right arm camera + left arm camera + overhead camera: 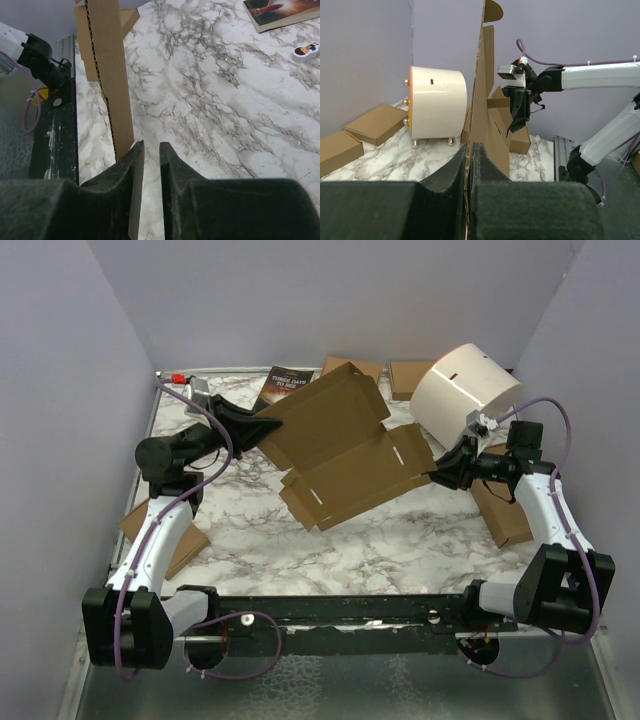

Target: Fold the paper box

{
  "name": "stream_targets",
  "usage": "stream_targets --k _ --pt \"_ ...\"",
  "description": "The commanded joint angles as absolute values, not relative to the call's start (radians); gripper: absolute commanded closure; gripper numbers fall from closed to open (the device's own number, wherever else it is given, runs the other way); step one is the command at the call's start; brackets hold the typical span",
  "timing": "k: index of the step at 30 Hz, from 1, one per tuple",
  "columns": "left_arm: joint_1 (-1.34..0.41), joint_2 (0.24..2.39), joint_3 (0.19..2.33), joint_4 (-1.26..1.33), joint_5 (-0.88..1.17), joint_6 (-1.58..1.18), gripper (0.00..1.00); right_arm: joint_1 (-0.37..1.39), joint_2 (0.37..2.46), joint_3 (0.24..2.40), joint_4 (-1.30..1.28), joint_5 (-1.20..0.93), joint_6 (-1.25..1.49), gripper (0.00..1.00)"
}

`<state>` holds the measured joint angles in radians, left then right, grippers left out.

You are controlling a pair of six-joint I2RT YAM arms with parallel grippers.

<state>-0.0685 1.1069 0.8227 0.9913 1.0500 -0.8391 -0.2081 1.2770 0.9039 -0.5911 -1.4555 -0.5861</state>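
A marble-patterned desk (400, 540) is seen beneath everything, enclosed by pale violet walls. The paper box (335, 440), an unfolded brown corrugated sheet with its flaps and slotted tabs spread out, is held above the middle of the desk, tilted, between the two arms. In the left wrist view it is seen edge-on, rising nearly upright.

A white drum-shaped container (465, 390) is seen lying on its side at the far right of the desk, just behind the right arm; small gold feet are visible on it in the left wrist view.

The left gripper (268, 426) is pressed together on the left edge of the sheet, the cardboard being pinched between its fingers (490, 200). The right gripper (438, 466) is placed at the sheet's right flap. Its fingers (172, 165) are drawn close with a thin gap, through which marble is seen. A cardboard strip meets the tip of one finger, but it cannot be told whether it is pinched.

Flat closed brown boxes (500, 512) are scattered along the back, right and left edges. A dark book (283, 385) is laid at the back. A small printed piece (306, 50) is seen near it.
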Motion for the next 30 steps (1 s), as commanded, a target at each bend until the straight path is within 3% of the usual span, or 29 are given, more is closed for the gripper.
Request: stream_targets --k 1,19,30 --pt "-0.055 1.114 0.858 0.996 1.052 -0.817 1.00 -0.202 1.253 0.916 -0.626 -1.461 -0.612 0.80" --pt "-0.052 1.133 0.871 0.999 1.052 -0.806 1.00 -0.202 1.296 0.958 -0.823 -1.517 -0.777 0.75" --pt "-0.052 1.173 0.859 1.201 1.069 -0.960 1.00 -0.135 1.334 0.942 -0.682 -1.490 -0.641 0.72"
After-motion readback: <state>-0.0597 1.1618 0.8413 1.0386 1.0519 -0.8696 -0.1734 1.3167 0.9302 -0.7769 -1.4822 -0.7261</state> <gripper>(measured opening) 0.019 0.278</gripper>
